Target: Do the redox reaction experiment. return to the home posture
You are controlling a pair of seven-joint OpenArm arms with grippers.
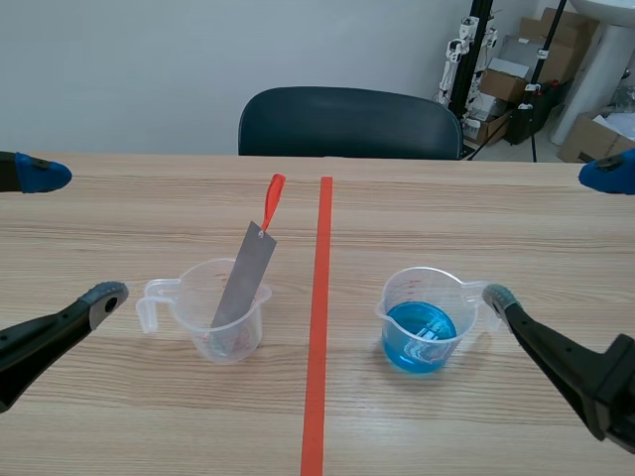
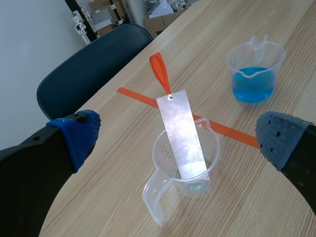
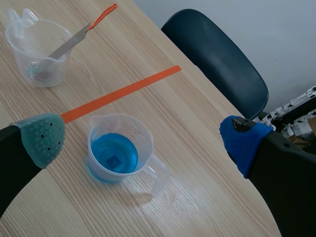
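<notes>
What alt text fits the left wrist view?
A clear measuring cup on a wooden table holds a leaning metal strip with an orange tab, just ahead of the open left gripper. Past an orange tape line stands a second cup of blue liquid.

dark chair (image 1: 347,124) behind wooden table (image 1: 446,213) | cardboard boxes (image 1: 501,87) far right | black stand (image 1: 479,40) beside them

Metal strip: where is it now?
Scene view: the metal strip leans inside the clear cup left of the orange tape line, opposite the cup of blue liquid.
</notes>
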